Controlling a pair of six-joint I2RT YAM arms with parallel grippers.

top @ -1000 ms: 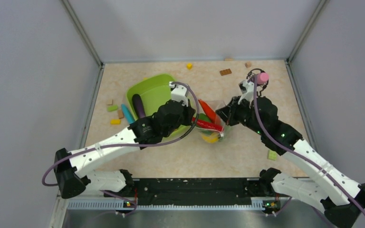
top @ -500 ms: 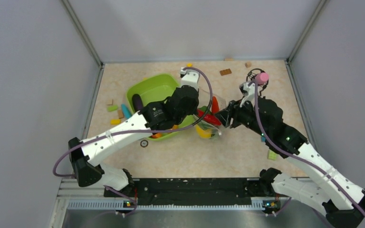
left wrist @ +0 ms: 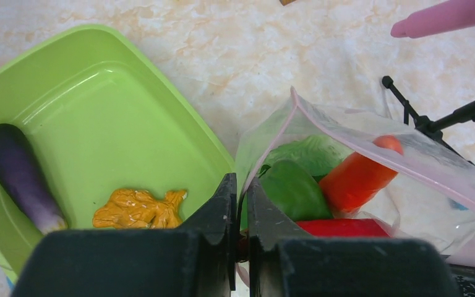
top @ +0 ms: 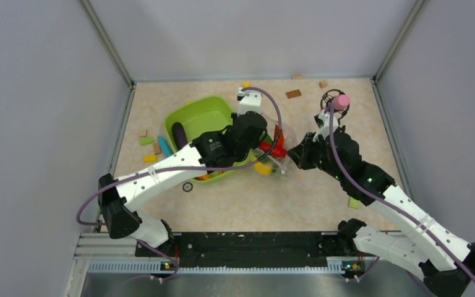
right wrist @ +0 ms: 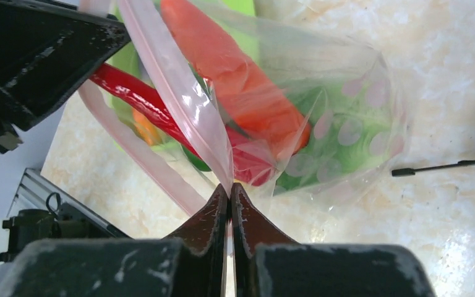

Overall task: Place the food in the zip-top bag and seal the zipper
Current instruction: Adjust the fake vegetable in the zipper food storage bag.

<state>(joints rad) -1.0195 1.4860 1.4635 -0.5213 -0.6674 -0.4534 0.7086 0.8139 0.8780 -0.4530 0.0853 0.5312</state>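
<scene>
1. Several small blocks (top: 148, 141) lie left of the lime-green tray (top: 201, 114)
2. One purple eggplant (left wrist: 18, 176) lies along the tray's left side, with an orange-yellow lumpy piece (left wrist: 139, 209) by its right wall
3. The left gripper (left wrist: 240, 185), at the tray's right rim, has its fingers pressed together on the mouth edge of the zip-top bag (left wrist: 427, 185)
4. The bag sits just right of the tray and holds a carrot (right wrist: 235, 80), red chilli (right wrist: 136, 93), green pepper (left wrist: 294, 189), cabbage (left wrist: 312, 154) and a yellow piece (top: 263, 168), possibly the lemon
5. Farthest right of the tray, the right gripper (right wrist: 230, 192) is closed tight on the pinkish zipper (right wrist: 179, 93), whose two strips part away from it, leaving the mouth unsealed
</scene>
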